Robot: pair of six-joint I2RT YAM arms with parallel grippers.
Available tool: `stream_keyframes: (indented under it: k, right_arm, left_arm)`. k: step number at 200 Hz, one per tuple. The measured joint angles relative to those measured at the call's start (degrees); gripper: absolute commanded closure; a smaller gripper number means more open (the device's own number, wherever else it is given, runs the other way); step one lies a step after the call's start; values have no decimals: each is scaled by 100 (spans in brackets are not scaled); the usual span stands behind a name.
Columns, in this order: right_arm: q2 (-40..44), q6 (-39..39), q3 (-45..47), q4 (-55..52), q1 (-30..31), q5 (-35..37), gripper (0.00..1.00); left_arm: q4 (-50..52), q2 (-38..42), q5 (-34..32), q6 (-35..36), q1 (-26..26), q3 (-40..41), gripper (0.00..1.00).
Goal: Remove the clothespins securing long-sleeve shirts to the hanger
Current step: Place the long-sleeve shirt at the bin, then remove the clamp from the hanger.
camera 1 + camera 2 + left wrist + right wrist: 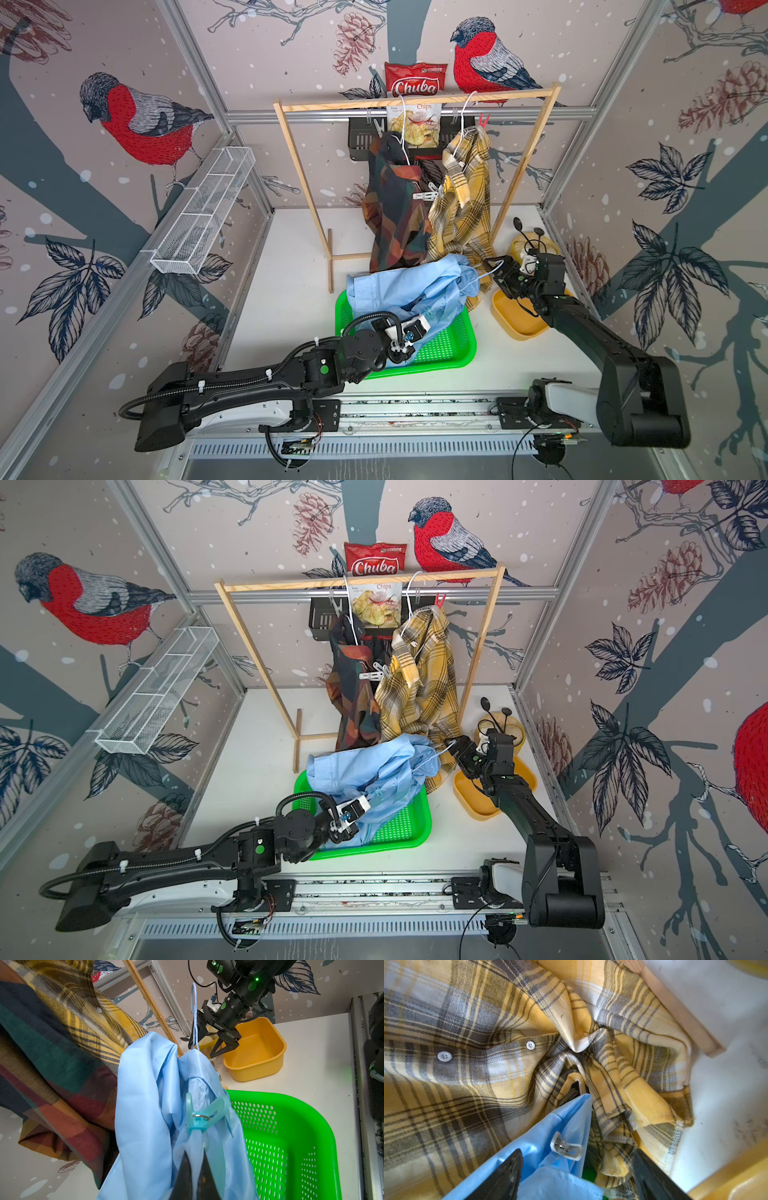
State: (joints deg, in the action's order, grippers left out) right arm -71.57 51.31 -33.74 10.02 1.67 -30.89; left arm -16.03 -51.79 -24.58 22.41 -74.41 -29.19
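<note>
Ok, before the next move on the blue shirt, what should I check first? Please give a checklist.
1. Left gripper shut on light blue shirt: ok.
2. Right gripper open around blue shirt edge: ok.
3. Teal clothespin clipped on, visible near left gripper: ok.
4. Whitish clothespin between open right jaws, not gripped: ok.
5. Green basket below shirt: ok.
6. Left grip also holds blue hanger: cannot tell.

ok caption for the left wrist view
Left claw grips the light blue shirt beside its teal clothespin, green basket alongside.
</note>
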Motion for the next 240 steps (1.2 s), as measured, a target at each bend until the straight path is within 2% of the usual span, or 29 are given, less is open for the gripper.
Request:
stream_keyframes:
  k: [59,121,240]
  right_arm:
    - [-638,446,-52,538,177,-170,27]
    - [-1003,756,-129,881,203,-256,40]
    - [-1110,1069,-149,1086,188,-380,59]
  left_arm:
    - [-243,-240,-256,48,-282,109,100]
    - [-343,-345,-466,157,-503,184,100]
    - [-511,-660,-603,192,-691,184,100]
